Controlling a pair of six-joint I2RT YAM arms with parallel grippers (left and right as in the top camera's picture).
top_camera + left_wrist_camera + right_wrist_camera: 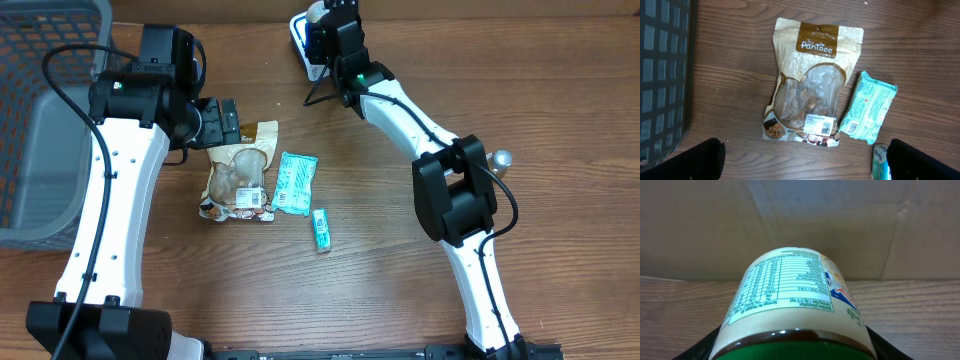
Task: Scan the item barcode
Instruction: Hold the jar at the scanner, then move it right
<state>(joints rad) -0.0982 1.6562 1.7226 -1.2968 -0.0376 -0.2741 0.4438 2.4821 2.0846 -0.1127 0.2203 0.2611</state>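
**White jar with a green lid held by the right end effector**

The white jar (790, 305) lies on its side between the two dark fingers (695, 350) of the right end effector (318, 45). The fingers press on both sides of it, close to the green lid, so the jar is held tight. Its label of small numbers faces up at the wrist camera. From above, the jar is at the far edge of the bench (400, 290), up off the wood.

The left end effector (225, 122) is spread wide and holds nothing. It hangs over the top of a brown snack pouch (812, 85) that lies flat on the bench. A teal packet (869, 111) lies just beside the pouch, on its right. A small teal stick (321, 229) lies near the packet. A grey basket (40, 120) stands at the left edge of the bench.
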